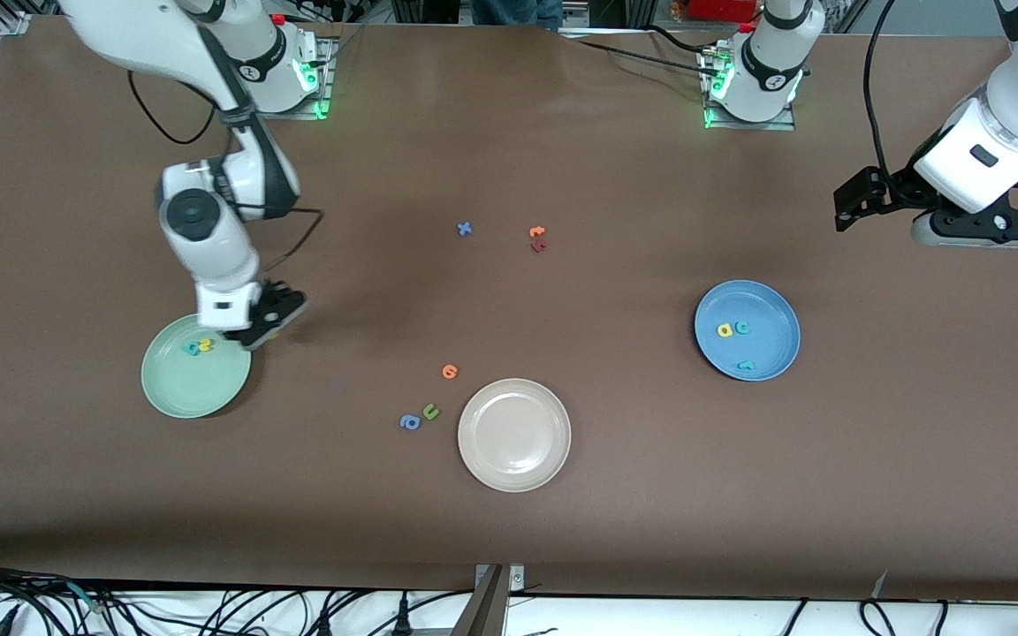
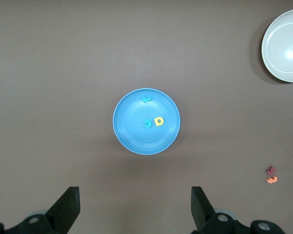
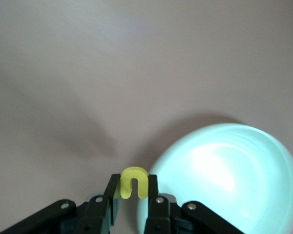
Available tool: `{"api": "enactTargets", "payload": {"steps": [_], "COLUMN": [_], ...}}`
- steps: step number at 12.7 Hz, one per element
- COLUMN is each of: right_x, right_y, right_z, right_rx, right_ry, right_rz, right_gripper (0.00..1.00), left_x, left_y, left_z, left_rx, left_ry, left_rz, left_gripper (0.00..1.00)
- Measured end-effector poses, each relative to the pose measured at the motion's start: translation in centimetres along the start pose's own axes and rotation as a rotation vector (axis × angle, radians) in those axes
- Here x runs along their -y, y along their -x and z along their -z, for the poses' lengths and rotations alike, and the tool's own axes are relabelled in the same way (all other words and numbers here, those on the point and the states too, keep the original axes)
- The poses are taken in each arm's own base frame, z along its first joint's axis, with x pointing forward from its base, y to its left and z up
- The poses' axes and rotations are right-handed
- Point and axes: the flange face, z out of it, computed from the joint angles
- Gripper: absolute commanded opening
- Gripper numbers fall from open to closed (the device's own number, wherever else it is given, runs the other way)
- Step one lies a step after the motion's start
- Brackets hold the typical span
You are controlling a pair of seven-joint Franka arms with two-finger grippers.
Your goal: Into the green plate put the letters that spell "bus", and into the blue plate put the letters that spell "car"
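Note:
My right gripper (image 1: 267, 329) hangs over the rim of the green plate (image 1: 195, 382), shut on the yellow "u" (image 3: 129, 189), which stands pinched between its fingers with the arch outward. In that plate lie the teal "b" (image 1: 193, 349) and the yellow "s" (image 1: 205, 344), close together. The blue plate (image 1: 765, 314) toward the left arm's end holds the yellow "a" (image 1: 725, 330), the teal "c" (image 1: 742, 327) and the teal "r" (image 1: 746, 364). My left gripper (image 1: 852, 205) waits open and empty, high above the table, looking down at the blue plate (image 2: 132, 131).
A cream-white plate (image 1: 514, 459) sits near the front camera, mid-table. Beside it lie a blue "a" (image 1: 409, 422), a green "u" (image 1: 430, 411) and an orange letter (image 1: 449, 371). Farther from the camera lie a blue "x" (image 1: 465, 229) and an orange and a dark red letter (image 1: 537, 238).

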Motion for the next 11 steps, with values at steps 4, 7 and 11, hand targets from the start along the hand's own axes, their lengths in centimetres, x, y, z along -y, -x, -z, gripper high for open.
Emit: {"api": "enactTargets", "payload": {"steps": [4,7,11], "right_x": [-5.7,-6.6,-6.6], "right_y": [4.4,6.0,5.6], "right_z": [-0.1,-1.9,-2.4], "right_rx": [0.023,0.041,0.032], "right_ry": [0.013,-0.010,-0.022], "right_rz": [-0.010,-0.041,-0.065], "right_gripper": [0.21,0.62,0.70], "left_x": [0.0,0.0,0.0], "left_y": [0.0,0.0,0.0], "left_z": [0.0,0.0,0.0], "left_rx": [0.000,0.000,0.000], "left_ry": [0.000,0.000,0.000], "left_rz": [0.000,0.000,0.000], "left_gripper": [1.00,1.00,1.00]}}
